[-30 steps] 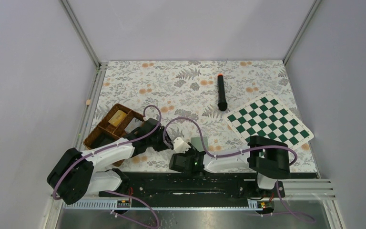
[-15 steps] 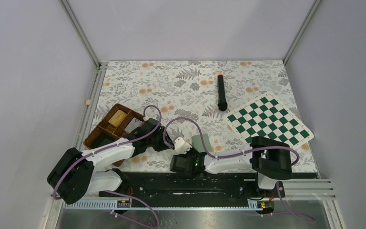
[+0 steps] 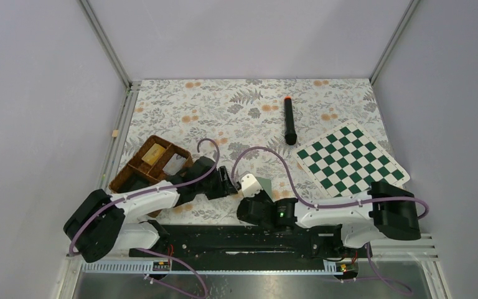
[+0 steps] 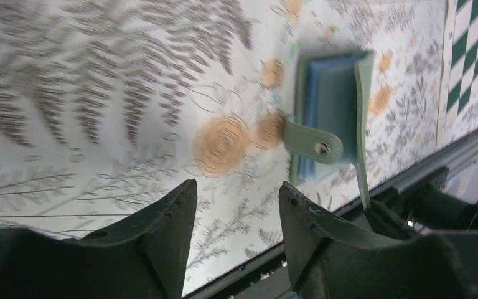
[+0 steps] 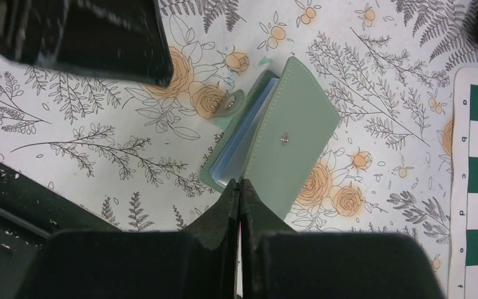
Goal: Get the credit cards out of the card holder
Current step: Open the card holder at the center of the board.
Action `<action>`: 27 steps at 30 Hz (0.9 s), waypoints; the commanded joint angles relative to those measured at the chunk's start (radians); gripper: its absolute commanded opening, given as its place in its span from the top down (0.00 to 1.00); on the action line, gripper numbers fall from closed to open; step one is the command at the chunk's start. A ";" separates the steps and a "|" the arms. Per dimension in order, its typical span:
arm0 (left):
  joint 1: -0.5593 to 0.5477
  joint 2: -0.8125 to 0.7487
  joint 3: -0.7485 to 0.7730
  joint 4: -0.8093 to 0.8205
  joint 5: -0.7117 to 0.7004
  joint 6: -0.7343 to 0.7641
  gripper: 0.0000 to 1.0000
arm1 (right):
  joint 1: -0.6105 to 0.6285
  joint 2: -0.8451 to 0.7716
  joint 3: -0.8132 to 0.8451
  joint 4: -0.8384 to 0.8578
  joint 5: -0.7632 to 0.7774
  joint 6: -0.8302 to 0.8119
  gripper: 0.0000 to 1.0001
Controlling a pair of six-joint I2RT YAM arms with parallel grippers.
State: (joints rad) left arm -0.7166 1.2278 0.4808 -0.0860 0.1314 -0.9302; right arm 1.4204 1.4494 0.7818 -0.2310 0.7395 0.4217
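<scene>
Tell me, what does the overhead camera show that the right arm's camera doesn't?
Only overhead: the brown tray and the grey walls. Only the right arm's camera: the wallet up close, with its snap button and blue inner sleeves, and the right claw shut near its edge. Both: the green wallet, the chessboard and the flowery tablecloth.

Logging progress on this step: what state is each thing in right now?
card holder: folded over, snap tab undone, held up by its edge in the right gripper.
left gripper: open, empty.
right gripper: shut, tips at the card holder's near edge.
wicker tray: upright, yellowish block in one compartment.
microphone: lying flat.
chessboard: lying flat, no pieces on it.
</scene>
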 commanded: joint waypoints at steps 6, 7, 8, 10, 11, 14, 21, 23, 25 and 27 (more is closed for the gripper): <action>-0.156 0.113 0.135 0.109 -0.056 0.090 0.42 | 0.003 -0.150 -0.101 0.086 0.041 0.079 1.00; -0.164 0.124 0.137 0.126 -0.056 0.088 0.41 | 0.004 -0.156 -0.107 0.086 0.045 0.084 1.00; -0.172 0.131 0.138 0.141 -0.060 0.085 0.40 | 0.004 -0.161 -0.113 0.086 0.046 0.089 1.00; -0.187 0.148 0.146 0.167 -0.075 0.083 0.38 | 0.003 -0.175 -0.126 0.085 0.053 0.102 1.00; -0.193 0.159 0.151 0.167 -0.087 0.083 0.37 | 0.004 -0.182 -0.133 0.090 0.055 0.106 1.00; -0.198 0.200 0.175 0.144 -0.124 0.073 0.37 | 0.003 -0.206 -0.150 0.098 0.056 0.115 1.00; -0.202 0.226 0.194 0.088 -0.181 0.067 0.48 | 0.003 -0.269 -0.182 0.097 0.072 0.149 1.00; -0.203 0.223 0.191 0.088 -0.188 0.069 0.55 | 0.002 -0.289 -0.190 0.096 0.075 0.153 1.00; -0.203 0.230 0.196 0.062 -0.194 0.070 0.64 | 0.000 -0.304 -0.195 0.096 0.077 0.157 1.00; -0.203 0.244 0.205 0.049 -0.199 0.068 0.73 | -0.001 -0.319 -0.196 0.087 0.079 0.167 1.00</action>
State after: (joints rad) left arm -0.9138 1.4616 0.6449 -0.0185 -0.0177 -0.8654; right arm 1.4204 1.1713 0.5892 -0.1635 0.7536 0.5461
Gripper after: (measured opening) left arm 0.326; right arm 0.017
